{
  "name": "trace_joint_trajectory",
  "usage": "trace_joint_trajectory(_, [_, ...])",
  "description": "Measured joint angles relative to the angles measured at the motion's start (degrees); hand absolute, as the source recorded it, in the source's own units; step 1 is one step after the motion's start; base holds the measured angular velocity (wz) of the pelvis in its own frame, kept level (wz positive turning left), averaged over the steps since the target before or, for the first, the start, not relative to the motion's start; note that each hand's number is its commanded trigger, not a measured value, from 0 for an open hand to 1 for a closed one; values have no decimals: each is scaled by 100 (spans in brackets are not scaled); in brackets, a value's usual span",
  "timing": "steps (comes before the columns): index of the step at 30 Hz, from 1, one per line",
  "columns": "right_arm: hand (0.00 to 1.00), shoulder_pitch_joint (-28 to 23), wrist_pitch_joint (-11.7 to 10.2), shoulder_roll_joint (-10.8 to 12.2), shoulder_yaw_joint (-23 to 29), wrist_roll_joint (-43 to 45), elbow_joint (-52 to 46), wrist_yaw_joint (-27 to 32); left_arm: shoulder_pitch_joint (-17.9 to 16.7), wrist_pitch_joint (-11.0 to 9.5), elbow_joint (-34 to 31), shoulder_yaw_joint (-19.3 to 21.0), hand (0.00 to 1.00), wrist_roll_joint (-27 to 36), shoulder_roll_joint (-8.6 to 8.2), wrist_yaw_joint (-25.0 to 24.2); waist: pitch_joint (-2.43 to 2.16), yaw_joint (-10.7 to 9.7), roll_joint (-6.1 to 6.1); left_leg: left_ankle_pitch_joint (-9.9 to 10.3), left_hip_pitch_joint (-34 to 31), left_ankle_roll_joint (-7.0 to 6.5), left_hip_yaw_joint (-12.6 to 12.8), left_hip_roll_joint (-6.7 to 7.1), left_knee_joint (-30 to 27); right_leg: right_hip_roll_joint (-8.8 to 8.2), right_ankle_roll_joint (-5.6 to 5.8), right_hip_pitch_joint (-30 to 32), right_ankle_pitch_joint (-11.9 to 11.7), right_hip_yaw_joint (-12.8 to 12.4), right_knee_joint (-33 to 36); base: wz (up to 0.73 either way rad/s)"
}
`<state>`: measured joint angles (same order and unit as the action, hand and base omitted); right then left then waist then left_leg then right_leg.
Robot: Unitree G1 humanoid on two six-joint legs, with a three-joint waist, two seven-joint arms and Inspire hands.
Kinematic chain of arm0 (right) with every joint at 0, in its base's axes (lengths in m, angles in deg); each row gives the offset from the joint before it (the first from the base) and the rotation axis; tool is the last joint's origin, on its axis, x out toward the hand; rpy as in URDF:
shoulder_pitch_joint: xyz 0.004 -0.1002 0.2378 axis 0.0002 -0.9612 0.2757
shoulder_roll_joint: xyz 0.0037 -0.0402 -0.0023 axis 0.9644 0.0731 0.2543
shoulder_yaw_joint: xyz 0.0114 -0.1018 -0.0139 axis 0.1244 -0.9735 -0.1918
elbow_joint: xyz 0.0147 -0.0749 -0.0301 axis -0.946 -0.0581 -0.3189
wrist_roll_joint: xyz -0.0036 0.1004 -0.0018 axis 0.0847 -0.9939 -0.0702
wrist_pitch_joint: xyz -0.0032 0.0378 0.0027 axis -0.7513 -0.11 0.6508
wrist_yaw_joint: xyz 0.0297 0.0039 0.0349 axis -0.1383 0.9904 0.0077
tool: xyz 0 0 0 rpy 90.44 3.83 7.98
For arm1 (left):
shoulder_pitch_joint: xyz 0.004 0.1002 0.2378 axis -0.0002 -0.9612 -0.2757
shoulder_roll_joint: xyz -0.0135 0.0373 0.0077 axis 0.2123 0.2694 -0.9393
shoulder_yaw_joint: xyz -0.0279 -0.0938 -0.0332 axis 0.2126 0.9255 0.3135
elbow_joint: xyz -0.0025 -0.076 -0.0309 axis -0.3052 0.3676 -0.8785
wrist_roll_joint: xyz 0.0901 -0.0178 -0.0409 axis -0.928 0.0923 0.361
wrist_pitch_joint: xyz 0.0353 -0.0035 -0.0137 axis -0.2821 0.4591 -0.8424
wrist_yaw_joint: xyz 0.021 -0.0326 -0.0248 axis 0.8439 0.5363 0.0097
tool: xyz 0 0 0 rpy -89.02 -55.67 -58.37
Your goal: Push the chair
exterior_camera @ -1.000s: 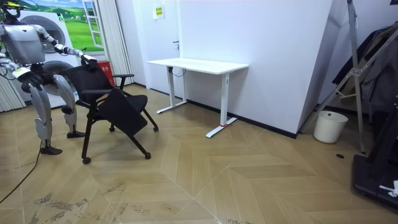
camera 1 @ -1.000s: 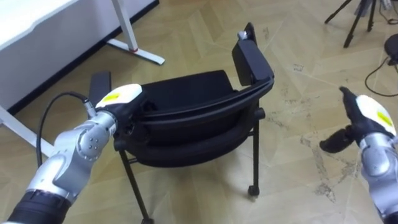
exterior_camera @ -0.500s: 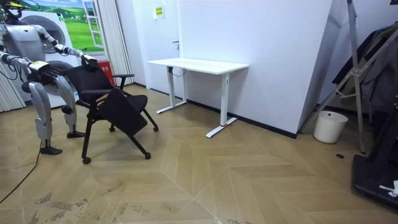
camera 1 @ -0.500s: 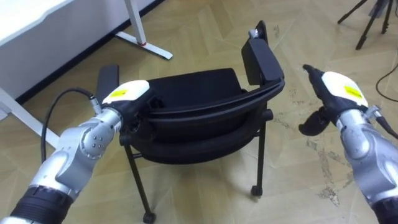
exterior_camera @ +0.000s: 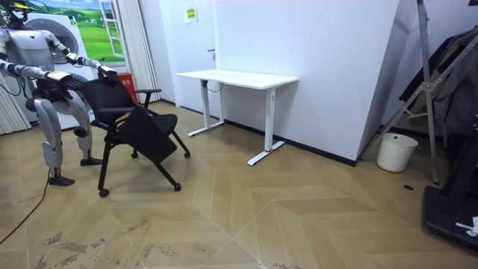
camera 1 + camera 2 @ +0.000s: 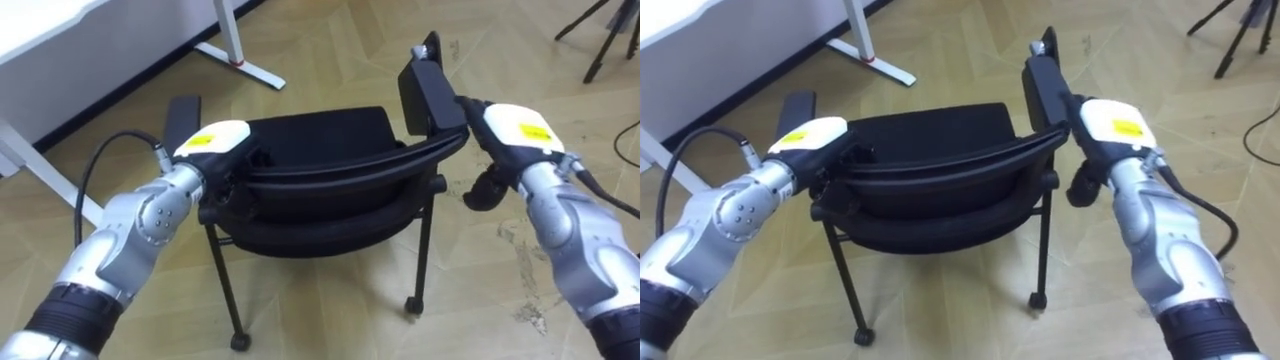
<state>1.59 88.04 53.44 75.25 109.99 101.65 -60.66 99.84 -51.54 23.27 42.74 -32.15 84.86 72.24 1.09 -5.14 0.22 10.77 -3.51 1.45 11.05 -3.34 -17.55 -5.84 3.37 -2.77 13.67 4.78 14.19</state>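
Observation:
A black chair [image 6: 310, 135] with two armrests stands right in front of me, its curved backrest [image 6: 340, 172] nearest to me. My left hand [image 6: 212, 146] sits on the backrest's left end with its fingers curled over the top rail. At the backrest's right end, just below the right armrest [image 6: 430, 85], my right hand [image 6: 515, 130] is just short of the rail, open, with straight fingers and the thumb hanging down. In the room view I stand behind the chair [image 5: 138, 123] at the room view's left, both arms reaching to it.
A white desk [image 6: 40, 35] stands beyond the chair to the left, its foot [image 6: 245, 65] on the wooden floor well away from the left armrest [image 6: 182, 115]. Tripod legs [image 6: 610, 30] stand at the far right. In the room view a white bin [image 5: 396, 152] stands by the wall.
My right hand has swung in from the right to the backrest's right end. The left hand has kept its hold. The view has shifted a little.

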Motion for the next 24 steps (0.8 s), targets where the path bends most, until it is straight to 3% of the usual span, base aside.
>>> trace_joint_trajectory(13, [0,234,-22,5,-401,220,-161,-382,115,-190,36,-72,100,-18,9,55,35,118,68,0,-25,0,-42,3,4,4,-6,-16,-6,51,-44,0])
trace_joint_trajectory(24, [0,250,-18,107,-422,547,-190,-458,203,-193,28,-180,100,-23,10,72,33,105,89,-1,-130,1,-184,13,-37,9,-14,-12,-14,221,-43,6])
